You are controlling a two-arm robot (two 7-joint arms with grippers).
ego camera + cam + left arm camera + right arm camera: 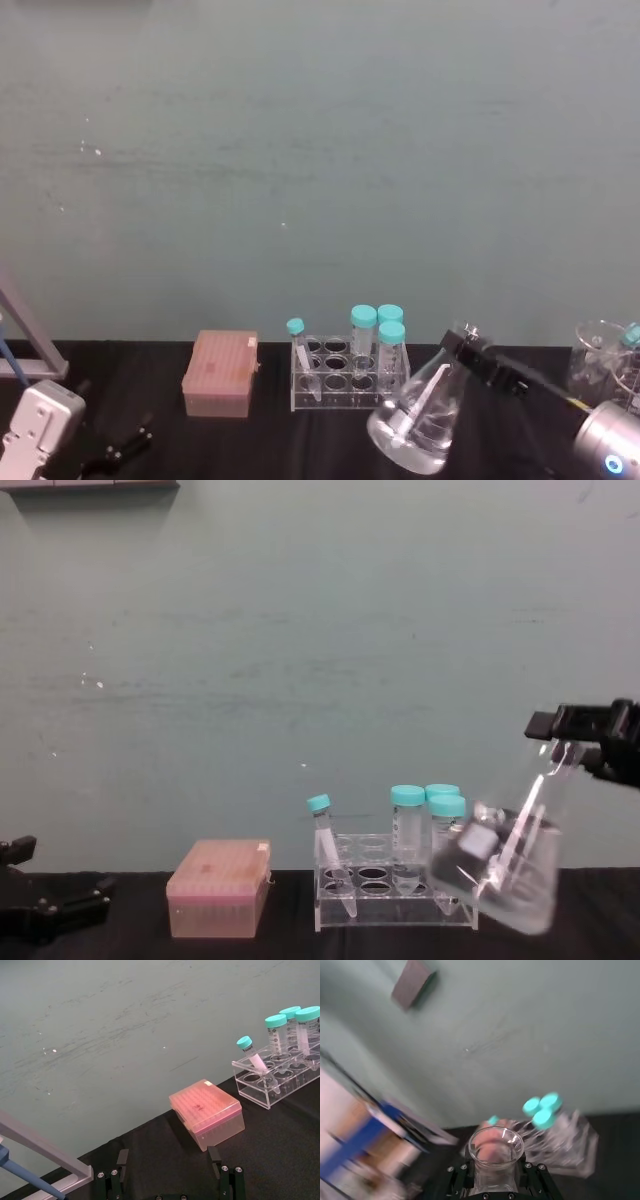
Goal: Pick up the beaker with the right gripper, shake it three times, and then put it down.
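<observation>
1. Right claw [468,348] pinches the neck of the tilted beaker [418,425], at five o'clock above the desk [250,450].
2. Shake gently, keeping clear of the tube rack [345,385] at its ten o'clock.
3. Left claw [167,1159] rests spread, seven o'clock.

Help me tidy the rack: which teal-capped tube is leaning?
The slim small-capped tube at the tube rack's left end. It tilts with its cap leaning leftward, while the three wider tubes stand upright.
</observation>
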